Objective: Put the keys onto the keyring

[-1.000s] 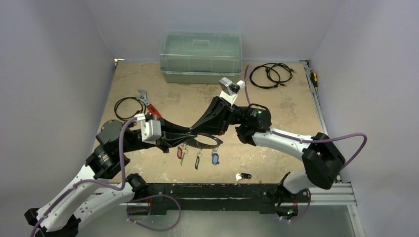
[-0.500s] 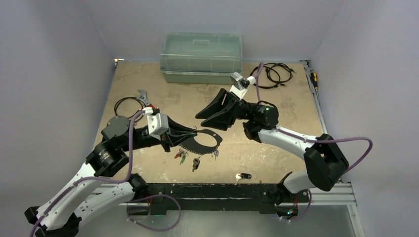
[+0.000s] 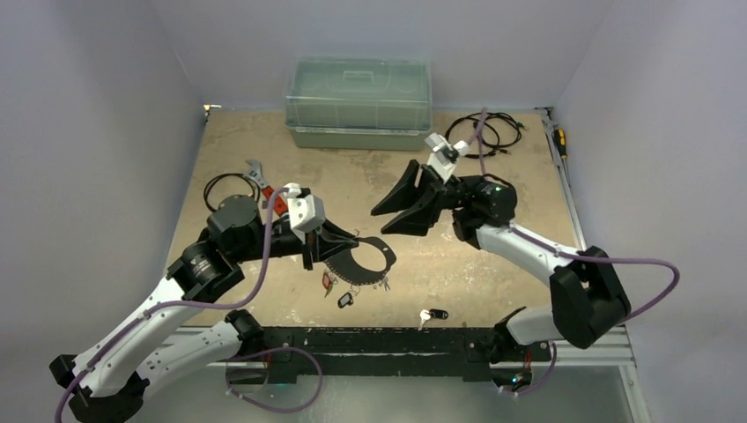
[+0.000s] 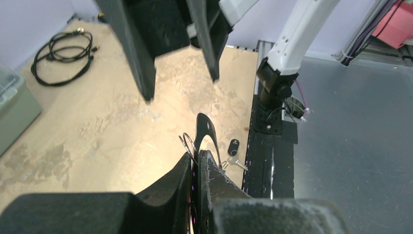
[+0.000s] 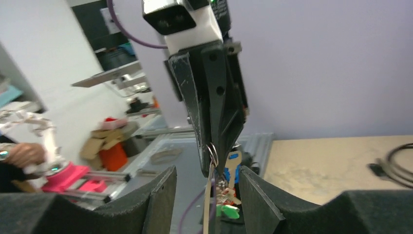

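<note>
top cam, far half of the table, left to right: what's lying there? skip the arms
black cable coil → clear lidded bin → black cable bundle → yellow-handled tool by the right rail. Wrench left out: it overlaps the coil.

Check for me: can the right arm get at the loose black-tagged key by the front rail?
Probably yes. The right gripper is open and empty, and the black-tagged key lies alone and uncovered, with nothing over it.

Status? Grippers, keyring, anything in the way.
Left gripper shut on keyring, keys hanging from it. Right gripper open, apart from it. One black-tag key loose on table. Nothing blocking.
</note>
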`<state>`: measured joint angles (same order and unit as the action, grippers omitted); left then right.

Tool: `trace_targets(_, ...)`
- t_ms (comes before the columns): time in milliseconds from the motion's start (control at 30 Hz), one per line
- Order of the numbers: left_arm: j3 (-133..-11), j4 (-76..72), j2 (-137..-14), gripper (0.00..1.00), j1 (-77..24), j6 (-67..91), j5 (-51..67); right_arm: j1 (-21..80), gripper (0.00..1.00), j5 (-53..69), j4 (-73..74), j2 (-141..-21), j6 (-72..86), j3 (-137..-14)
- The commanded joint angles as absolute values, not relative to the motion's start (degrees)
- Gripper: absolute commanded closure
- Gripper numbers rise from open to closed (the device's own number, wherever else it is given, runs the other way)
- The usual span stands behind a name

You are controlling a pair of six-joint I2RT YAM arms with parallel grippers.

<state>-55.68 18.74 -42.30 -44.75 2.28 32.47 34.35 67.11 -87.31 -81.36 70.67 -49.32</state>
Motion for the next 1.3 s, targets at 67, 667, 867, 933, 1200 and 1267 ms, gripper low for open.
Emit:
trace_targets(67, -52.73, 17.77, -44.04, 1.0, -44.71, 2.49, 24.42, 28.94, 0.47, 55.8, -49.81, -66.92, 37.28, -47.77)
trace_targets(667, -50.32, 20.27, -60.91, 1.0, -40.96, 7.12, 8.58, 41.39, 0.46, -9.74, 31.74, -55.49, 37.09, -46.81)
trace_targets(867, -48.52, 18.37, -57.46, 1.0, -40.98, 6.6, 15.48, 50.78, 0.51, -10.89, 41.44, -58.89, 44.62, -45.73)
trace_targets(933, -48.01, 17.77, -55.8, 1.0, -41.02, 6.48, 16.39, 53.18, 0.52, -10.57, 43.42, -58.97, 46.63, -44.62)
trace_targets(1200, -47.8, 18.11, -54.23, 1.0, -40.98, 6.71, 16.36, 65.46, 0.54, -12.38, 45.44, -57.74, 62.05, -38.27)
trace_targets(1267, -47.73, 18.03, -54.0, 1.0, -41.05, 6.88, 16.65, 68.56, 0.54, -13.44, 45.33, -58.42, 65.85, -37.42)
